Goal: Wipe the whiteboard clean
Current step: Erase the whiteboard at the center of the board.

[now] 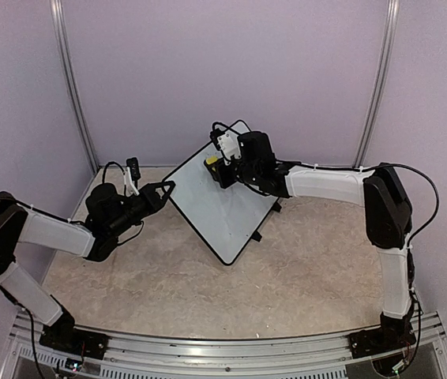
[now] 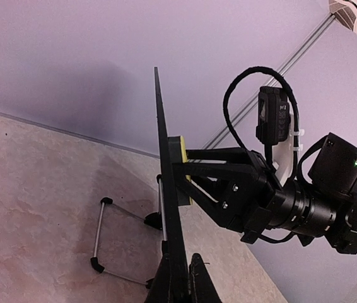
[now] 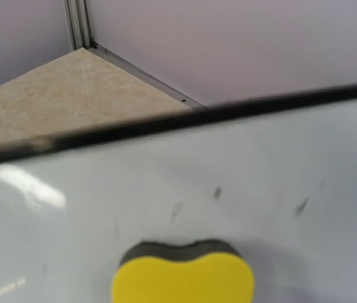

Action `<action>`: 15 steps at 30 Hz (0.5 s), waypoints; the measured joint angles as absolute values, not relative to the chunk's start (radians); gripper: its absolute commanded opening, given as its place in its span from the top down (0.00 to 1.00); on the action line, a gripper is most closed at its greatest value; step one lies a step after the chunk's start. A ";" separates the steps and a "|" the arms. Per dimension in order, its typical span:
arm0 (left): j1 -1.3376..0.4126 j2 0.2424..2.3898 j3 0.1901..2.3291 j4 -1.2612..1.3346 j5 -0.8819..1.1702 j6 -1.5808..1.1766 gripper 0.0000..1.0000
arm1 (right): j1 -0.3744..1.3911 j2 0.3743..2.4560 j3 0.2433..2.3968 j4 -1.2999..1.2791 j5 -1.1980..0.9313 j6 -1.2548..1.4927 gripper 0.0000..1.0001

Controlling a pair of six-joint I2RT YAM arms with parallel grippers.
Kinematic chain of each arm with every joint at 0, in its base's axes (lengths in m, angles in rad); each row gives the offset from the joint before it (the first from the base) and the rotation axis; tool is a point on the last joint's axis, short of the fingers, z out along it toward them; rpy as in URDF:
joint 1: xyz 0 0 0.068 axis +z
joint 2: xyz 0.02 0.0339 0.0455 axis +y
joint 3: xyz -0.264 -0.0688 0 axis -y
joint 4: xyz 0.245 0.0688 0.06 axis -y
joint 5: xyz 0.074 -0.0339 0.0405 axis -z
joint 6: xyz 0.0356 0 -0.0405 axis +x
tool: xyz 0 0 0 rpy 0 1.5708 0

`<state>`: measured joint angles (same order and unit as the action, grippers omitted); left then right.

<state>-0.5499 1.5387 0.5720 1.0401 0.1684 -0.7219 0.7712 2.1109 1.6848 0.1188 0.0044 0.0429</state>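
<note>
Beige stone-look table (image 1: 168, 292), lilac walls (image 1: 208, 63), metal strips (image 1: 73, 95) in the back corners. Whiteboard (image 1: 219, 209) mid-table, tilted up on its wire stand (image 2: 99, 233), turned corner-on to me. Face mostly white, a few faint dark marks (image 3: 216, 192) below the top rim. My left gripper (image 1: 166, 189) is clamped tight on its left corner. My right gripper (image 1: 217, 166) is closed partway on the sponge (image 1: 210, 160), pressed against the upper face. Far corner near the back wall; near corner well apart from my bases.
</note>
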 measured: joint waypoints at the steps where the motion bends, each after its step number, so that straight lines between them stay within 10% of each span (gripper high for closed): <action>1: -0.550 1.539 0.572 1.039 0.167 -0.724 1.00 | 0.771 2.124 1.720 0.096 0.008 0.044 1.00; 15: -0.550 1.539 0.572 1.039 0.173 -0.723 1.00 | 0.756 2.141 1.768 0.069 -0.004 0.070 1.00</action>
